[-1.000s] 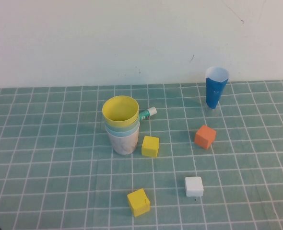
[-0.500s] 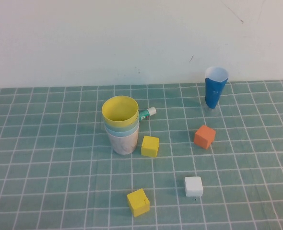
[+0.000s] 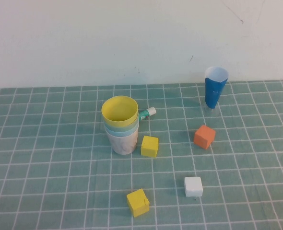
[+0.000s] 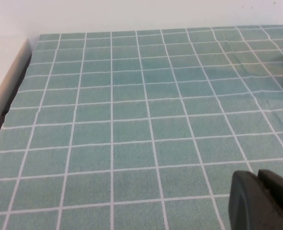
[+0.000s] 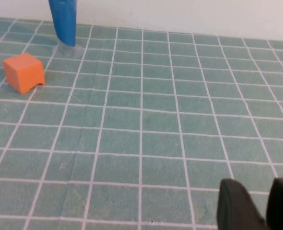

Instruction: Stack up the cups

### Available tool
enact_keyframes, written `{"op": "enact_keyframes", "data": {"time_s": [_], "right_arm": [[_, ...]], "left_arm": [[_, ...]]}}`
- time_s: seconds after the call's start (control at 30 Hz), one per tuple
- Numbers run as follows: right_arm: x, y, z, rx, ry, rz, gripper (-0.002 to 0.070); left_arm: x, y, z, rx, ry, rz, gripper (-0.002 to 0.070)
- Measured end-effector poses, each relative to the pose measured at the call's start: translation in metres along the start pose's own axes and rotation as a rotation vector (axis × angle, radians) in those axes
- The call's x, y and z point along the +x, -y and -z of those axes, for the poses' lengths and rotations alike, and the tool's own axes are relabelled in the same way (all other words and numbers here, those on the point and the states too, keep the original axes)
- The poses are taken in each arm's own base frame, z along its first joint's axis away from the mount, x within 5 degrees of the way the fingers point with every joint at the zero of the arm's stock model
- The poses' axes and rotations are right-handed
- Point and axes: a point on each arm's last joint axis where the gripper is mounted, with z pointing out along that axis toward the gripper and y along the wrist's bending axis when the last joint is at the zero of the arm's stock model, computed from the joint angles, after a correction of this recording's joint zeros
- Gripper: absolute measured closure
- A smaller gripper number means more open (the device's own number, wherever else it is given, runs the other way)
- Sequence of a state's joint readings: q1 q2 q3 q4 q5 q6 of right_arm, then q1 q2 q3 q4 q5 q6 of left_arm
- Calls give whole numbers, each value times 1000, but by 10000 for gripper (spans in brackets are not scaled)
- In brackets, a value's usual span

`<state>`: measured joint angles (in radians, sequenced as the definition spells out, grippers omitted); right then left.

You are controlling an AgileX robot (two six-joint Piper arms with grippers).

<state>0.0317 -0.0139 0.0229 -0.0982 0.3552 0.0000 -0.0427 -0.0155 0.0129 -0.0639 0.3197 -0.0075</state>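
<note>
No brand or lettering can be read anywhere — the small green-and-white tube [image 3: 147, 113] behind the cups [image 3: 121, 125] is too small to make out. The cups stand nested in one upright stack near the middle of the green gridded bench [image 3: 45, 158], yellow inside on top, a light-blue rim below, pale outsides. A yellow cube [image 3: 149, 146] sits just beside them. The left gripper [image 4: 261, 201] hovers closed, empty; the right gripper [image 5: 259, 203] hovers slightly parted — holding nothing.
</note>
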Motion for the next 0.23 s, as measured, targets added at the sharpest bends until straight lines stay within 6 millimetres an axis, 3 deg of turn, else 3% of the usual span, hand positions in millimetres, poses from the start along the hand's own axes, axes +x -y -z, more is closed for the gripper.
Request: {"op": "enact_keyframes", "data": {"time_s": [0.23], "right_arm": [[0,0,0,0,0,0,519]], "left_arm": [[0,0,0,1,0,-6,676]]}}
